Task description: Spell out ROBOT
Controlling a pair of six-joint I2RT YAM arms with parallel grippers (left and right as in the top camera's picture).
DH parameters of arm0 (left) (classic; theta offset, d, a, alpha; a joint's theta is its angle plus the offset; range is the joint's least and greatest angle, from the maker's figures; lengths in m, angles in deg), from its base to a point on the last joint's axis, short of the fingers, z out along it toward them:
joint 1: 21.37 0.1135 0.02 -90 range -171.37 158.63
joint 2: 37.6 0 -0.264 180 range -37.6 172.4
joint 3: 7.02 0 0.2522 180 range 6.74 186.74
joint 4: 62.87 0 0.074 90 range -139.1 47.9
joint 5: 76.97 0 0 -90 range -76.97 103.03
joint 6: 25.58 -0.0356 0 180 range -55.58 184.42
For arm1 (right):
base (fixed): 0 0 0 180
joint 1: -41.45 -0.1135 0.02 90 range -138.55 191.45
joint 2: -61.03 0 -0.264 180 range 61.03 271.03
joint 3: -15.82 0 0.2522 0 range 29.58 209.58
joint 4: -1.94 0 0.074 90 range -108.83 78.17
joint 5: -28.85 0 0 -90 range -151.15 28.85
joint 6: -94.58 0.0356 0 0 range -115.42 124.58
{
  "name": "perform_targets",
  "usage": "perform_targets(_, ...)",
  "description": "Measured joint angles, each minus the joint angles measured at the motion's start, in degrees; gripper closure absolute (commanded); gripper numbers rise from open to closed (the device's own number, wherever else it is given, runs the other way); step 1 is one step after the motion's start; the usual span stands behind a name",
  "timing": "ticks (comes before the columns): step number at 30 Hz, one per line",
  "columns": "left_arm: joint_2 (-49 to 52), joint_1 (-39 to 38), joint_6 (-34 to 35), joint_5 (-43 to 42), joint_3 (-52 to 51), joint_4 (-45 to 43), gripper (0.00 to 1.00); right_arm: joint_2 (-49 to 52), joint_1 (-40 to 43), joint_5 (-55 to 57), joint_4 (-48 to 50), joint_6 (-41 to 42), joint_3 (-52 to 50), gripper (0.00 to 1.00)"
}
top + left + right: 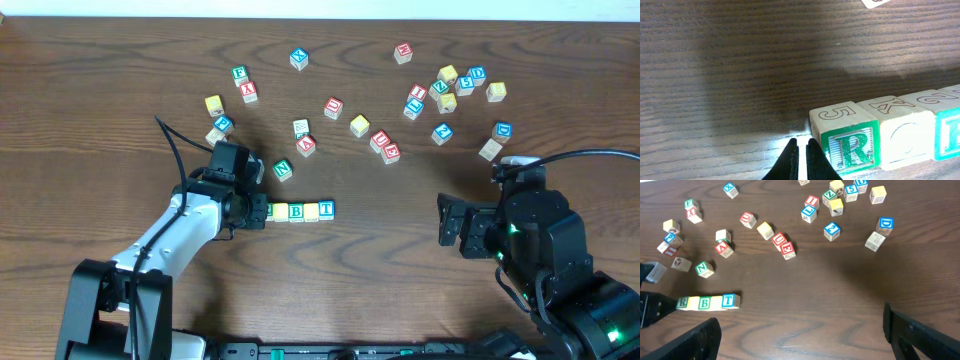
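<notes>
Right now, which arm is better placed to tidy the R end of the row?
Left. The left pincer, shut, sits right beside the R cube; the right pincer, open, is far off.

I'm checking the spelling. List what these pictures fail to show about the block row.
- Left wrist view: the right edge cuts the third block, hiding its letter.
- Overhead: the letter on the yellow block is too small to read.
- Left wrist view: whether the shut left hand touches the R block is unclear; the bottom edge cuts it off.

Soft overhead light casts a broad shadow and pale glare on the dark brown wooden table, views sharp.
</notes>
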Motion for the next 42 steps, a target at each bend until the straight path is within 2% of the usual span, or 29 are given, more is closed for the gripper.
perform_targets(23,0.0,-0.57,-1.16,-5.7,0.0,-0.68,0.92,0.0,0.0,0.0,0.0,0.0,0.0,0.01)
perform_targets(32,0.0,-4.24,-1.31,-5.99,0.0,-0.92,0.92,0.0,0.0,0.0,0.0,0.0,0.0,0.01)
perform_targets(42,0.0,-4.39,-1.31,-5.95,0.0,-1.27,0.93,0.0,0.0,0.0,0.0,0.0,0.0,0.01)
